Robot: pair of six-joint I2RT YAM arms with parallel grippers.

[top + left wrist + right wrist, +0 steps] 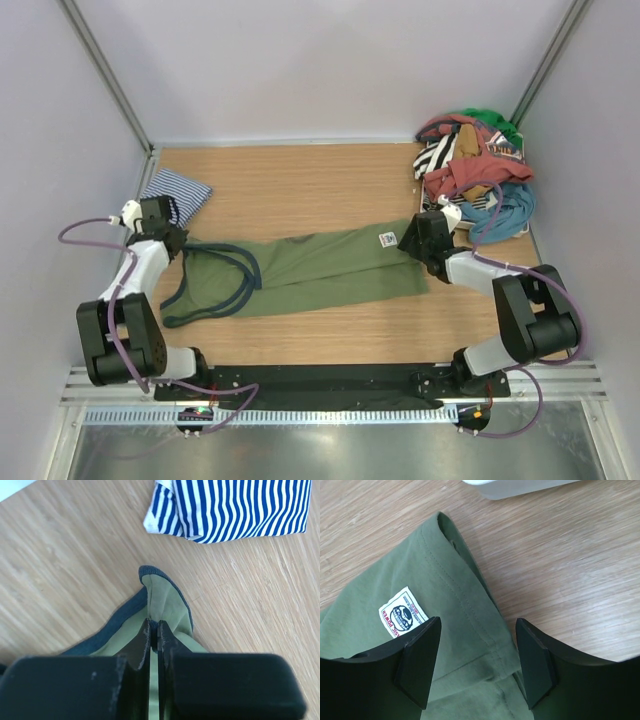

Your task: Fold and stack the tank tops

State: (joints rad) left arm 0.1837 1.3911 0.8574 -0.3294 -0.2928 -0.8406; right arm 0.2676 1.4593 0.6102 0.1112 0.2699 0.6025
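Observation:
An olive green tank top (320, 272) with navy trim lies spread across the middle of the table, straps to the left, hem to the right. My left gripper (172, 238) is shut on the tip of a shoulder strap (165, 600); its jaws pinch the green cloth and navy edge. My right gripper (418, 240) stands open over the hem corner (470, 605), beside a white label (402, 612), with the cloth between its fingers (420, 660). A folded navy-and-white striped tank top (178, 192) rests at the far left (235, 507).
A pile of mixed clothes (475, 170) sits in a white bin at the far right corner; its rim (520, 487) shows just beyond the hem. Grey walls close the table on three sides.

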